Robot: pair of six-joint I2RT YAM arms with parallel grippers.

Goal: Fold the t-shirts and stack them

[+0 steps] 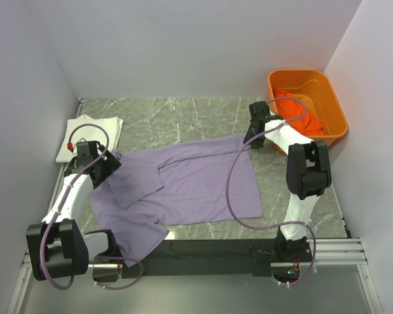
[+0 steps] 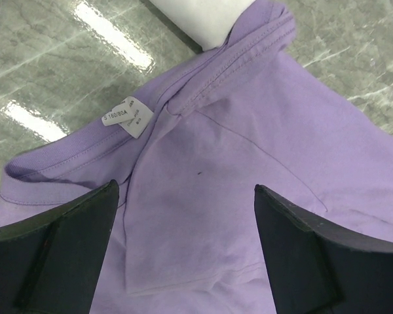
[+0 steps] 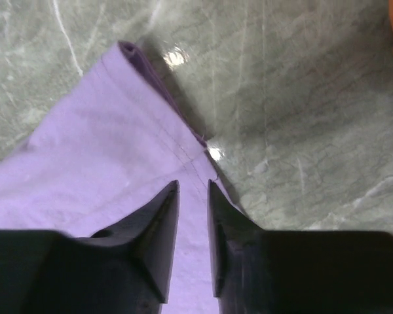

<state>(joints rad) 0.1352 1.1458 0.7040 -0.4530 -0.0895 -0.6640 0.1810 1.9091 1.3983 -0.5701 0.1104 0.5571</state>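
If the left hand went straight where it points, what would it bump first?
Probably the purple shirt, just below its collar; the open left hand points right at it.

White arm links (image 1: 300, 208) with black joint housings (image 1: 308, 169), looping mauve-grey cables (image 1: 230, 190), dark wedge-shaped claw fingers (image 3: 150, 242).
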